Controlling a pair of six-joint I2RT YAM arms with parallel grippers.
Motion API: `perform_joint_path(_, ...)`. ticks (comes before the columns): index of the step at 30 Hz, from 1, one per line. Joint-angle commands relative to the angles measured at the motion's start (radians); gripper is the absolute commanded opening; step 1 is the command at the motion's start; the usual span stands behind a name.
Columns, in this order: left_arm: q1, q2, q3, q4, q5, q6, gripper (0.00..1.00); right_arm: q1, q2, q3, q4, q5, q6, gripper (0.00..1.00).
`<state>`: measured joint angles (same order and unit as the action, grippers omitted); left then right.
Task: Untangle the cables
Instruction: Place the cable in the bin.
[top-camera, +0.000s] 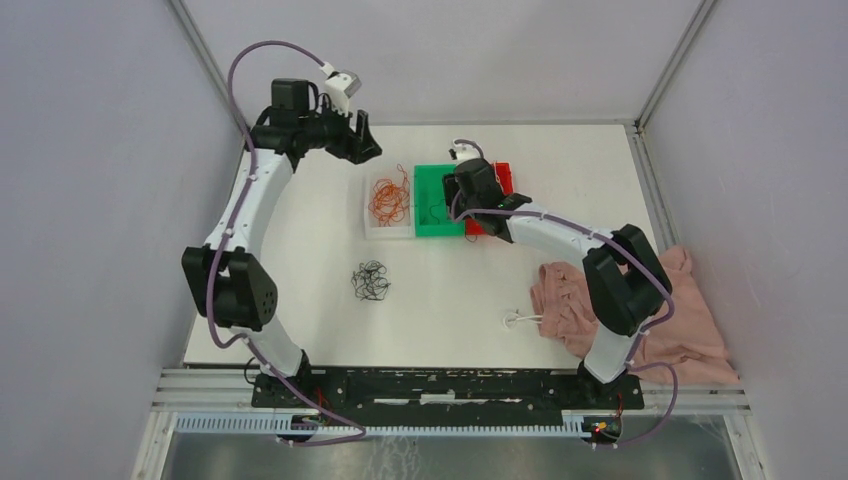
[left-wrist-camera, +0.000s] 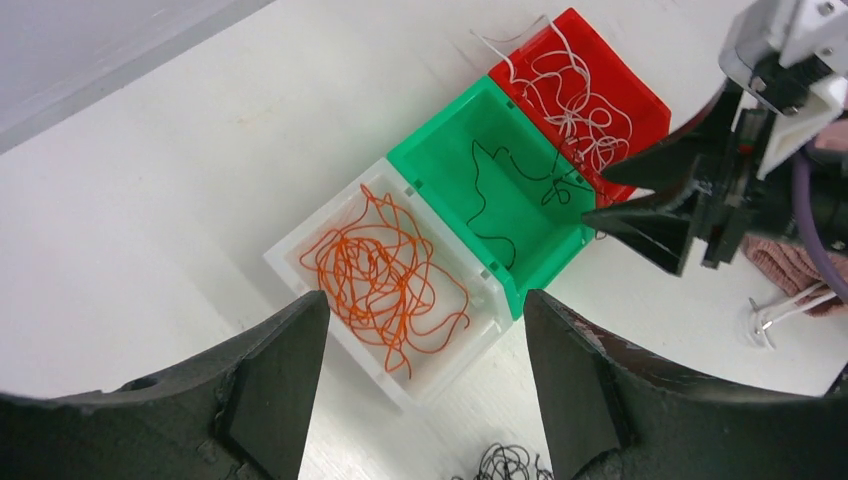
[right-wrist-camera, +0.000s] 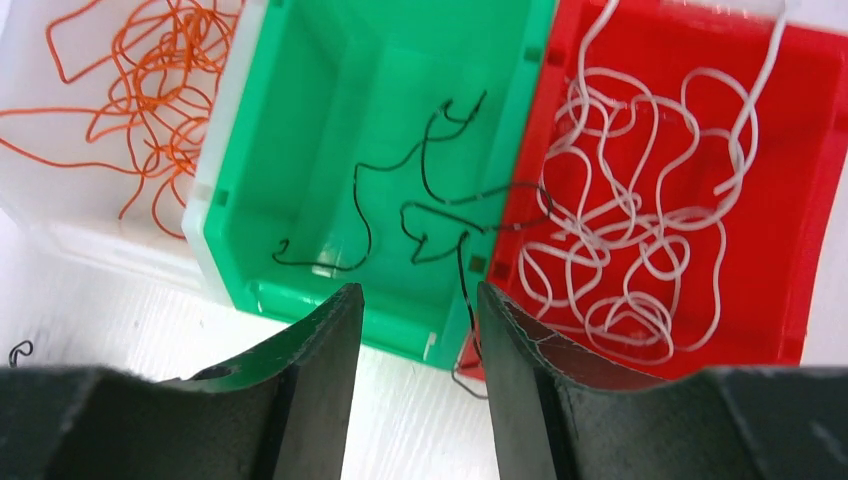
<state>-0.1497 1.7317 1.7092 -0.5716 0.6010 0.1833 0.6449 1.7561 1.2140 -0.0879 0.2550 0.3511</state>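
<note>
**Both jaws released, black cables split between the green bin and the desk**

Top view: you had three bins in one row on the desk (top-camera: 300, 250). These were the white bin (top-camera: 368, 228) holding the orange cables (top-camera: 389, 200), the green bin (top-camera: 432, 228), and the red bin (top-camera: 503, 172), which was partly hidden by the right arm. Your right jaws hung over the green bin. Your left jaws hung beyond the row's left end. One black bunch (top-camera: 370, 282) lay loose on the desk, well apart from both jaws. One pink cloth (top-camera: 690, 330) lay at the right edge, with one white cord (top-camera: 520, 320) just beside it.

Left wrist view: your left jaws stood wide apart with nothing between them, and the white bin showed through the gap. Your right jaws were spread too, with their tips at the green bin's wall next to the red bin.

Right wrist view: your right jaws were parted. Two or three black strands (right-wrist-camera: 420, 195) lay in the green bin just past the tips. One ran over the near wall into the gap, and you could not tell whether it touched a finger. The white cables (right-wrist-camera: 640, 240) filled the red bin.
</note>
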Motion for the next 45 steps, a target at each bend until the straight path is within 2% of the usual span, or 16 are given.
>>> perform_joint_path(1, 0.055, -0.059, 0.006, -0.166, 0.094, 0.091, 0.79, -0.002, 0.054, 0.133, 0.019, 0.023, -0.1, 0.52)
perform_joint_path(5, 0.114, -0.082, -0.034, -0.192, 0.158, 0.109, 0.77, -0.002, 0.144, 0.226, -0.011, 0.042, -0.144, 0.5)
perform_joint_path(14, 0.161, -0.173, -0.135, -0.123, 0.195, 0.124, 0.76, 0.0, 0.316, 0.405, -0.112, 0.073, -0.176, 0.26)
perform_joint_path(19, 0.189, -0.168, -0.143, -0.079, 0.216, 0.082, 0.75, 0.026, 0.407, 0.511, -0.173, 0.079, -0.16, 0.16)
perform_joint_path(26, 0.196, -0.146, -0.144, -0.04, 0.226, 0.047, 0.74, 0.053, 0.503, 0.638, -0.239, 0.053, -0.109, 0.11)
perform_joint_path(28, 0.197, -0.144, -0.145, -0.034, 0.226, 0.047, 0.74, 0.052, 0.503, 0.659, -0.25, 0.042, -0.1, 0.13)
perform_joint_path(35, 0.2, -0.145, -0.146, -0.034, 0.231, 0.042, 0.73, 0.052, 0.332, 0.609, -0.207, 0.001, -0.1, 0.48)
perform_joint_path(37, 0.2, -0.147, -0.148, -0.032, 0.235, 0.037, 0.73, 0.053, 0.266, 0.584, -0.201, -0.002, -0.095, 0.55)
perform_joint_path(41, 0.2, -0.162, -0.159, -0.022, 0.239, 0.025, 0.73, 0.051, 0.125, 0.456, -0.169, -0.005, -0.083, 0.58)
perform_joint_path(45, 0.2, -0.178, -0.179, -0.009, 0.248, 0.011, 0.73, 0.05, -0.027, 0.236, -0.124, -0.022, -0.082, 0.54)
